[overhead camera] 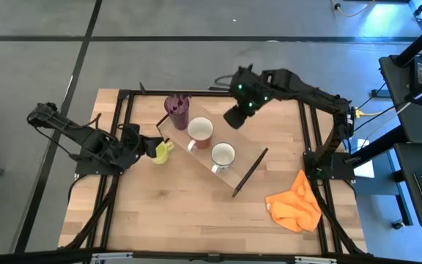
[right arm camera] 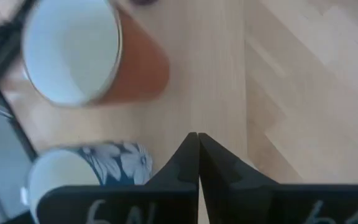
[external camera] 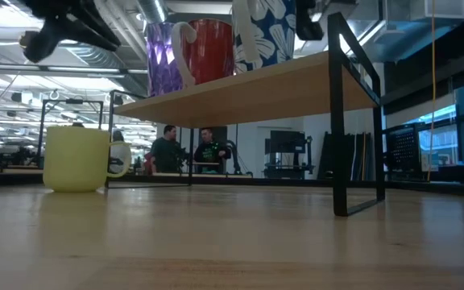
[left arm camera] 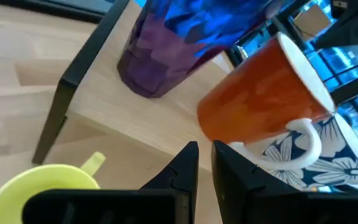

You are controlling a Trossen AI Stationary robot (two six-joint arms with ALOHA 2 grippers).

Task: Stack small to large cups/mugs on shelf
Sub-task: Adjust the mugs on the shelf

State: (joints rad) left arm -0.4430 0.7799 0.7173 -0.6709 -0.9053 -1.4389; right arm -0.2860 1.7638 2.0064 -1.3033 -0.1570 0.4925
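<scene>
Hovering with fingers nearly closed and empty, your left gripper (overhead camera: 146, 145) sits just beside the yellow-green mug (overhead camera: 163, 152), still on the table beside the shelf (overhead camera: 244, 163); your right gripper (overhead camera: 234, 117), closed, waits farther off

On the shelf (external camera: 280, 84) stood a purple tumbler (external camera: 163, 60), a red mug (external camera: 209, 50) and a blue floral mug (external camera: 264, 34) in a row. A yellow-green mug (external camera: 77, 158) sat on the tabletop (external camera: 232, 242) beside it. Two people (external camera: 188, 151) stood far behind.
</scene>
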